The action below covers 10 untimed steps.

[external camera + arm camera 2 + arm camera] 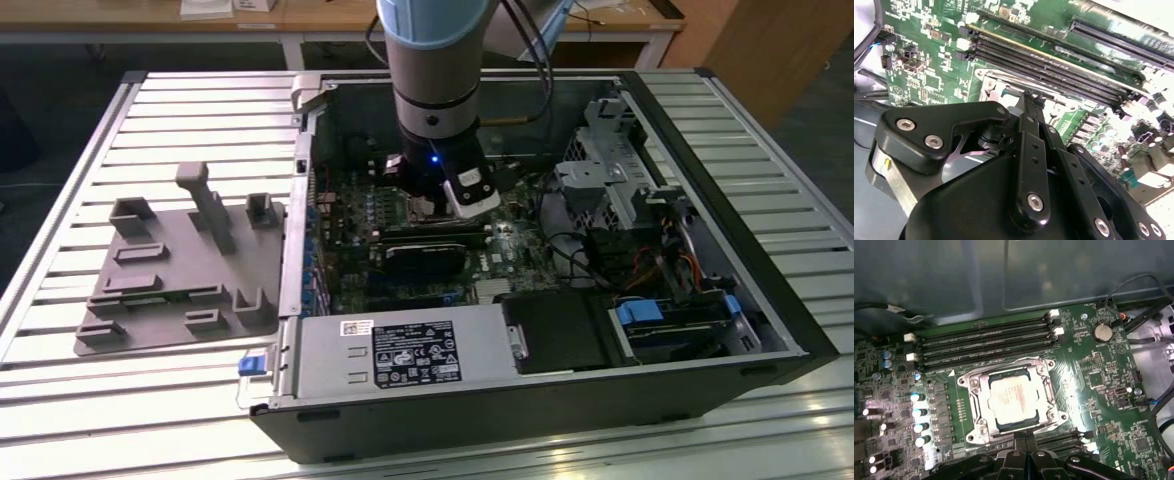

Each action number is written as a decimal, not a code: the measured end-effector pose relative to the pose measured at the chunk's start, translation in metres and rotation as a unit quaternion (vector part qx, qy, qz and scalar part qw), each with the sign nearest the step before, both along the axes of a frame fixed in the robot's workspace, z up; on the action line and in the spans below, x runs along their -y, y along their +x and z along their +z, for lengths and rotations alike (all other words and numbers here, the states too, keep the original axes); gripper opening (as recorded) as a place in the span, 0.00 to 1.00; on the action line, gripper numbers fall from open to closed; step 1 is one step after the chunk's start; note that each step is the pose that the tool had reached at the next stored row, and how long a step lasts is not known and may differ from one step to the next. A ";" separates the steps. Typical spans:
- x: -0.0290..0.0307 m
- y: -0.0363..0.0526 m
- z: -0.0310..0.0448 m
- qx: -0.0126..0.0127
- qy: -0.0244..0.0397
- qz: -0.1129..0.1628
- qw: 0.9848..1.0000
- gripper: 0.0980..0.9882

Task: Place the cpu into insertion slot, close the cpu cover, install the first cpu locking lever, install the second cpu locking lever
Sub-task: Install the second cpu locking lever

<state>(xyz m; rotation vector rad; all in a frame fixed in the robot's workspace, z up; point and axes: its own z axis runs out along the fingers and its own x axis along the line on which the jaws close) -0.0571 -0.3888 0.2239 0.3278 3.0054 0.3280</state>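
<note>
In the first wrist view the cpu [1013, 397] lies flat in the insertion slot [1054, 416], its silvery top showing. The cpu cover [983, 405] rests down around it as a metal frame. A thin wire lever [1004, 365] runs along the slot's side nearest the memory slots. My gripper [1026, 440] is shut at the slot's opposite side, with nothing visible between its fingers. The second wrist view has the black fingertips [1029, 100] right at the socket's metal edge [996, 87]. In the exterior view the gripper [447, 210] reaches down into the open computer case over the motherboard.
Long black memory slots [984, 342] flank the socket. A black card [427, 255] sits just in front of the gripper, with the power supply [400, 350] nearer the camera. A drive cage [627, 170] and cables crowd the exterior view's right. A grey fixture [174, 270] lies outside the case.
</note>
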 end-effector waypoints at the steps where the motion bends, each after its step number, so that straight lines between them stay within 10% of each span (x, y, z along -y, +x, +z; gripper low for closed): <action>1: -0.0013 0.0008 0.0000 0.000 -0.001 0.000 1.000 0.00; 10: -0.0116 0.0060 0.0000 -0.003 -0.014 0.000 1.000 0.00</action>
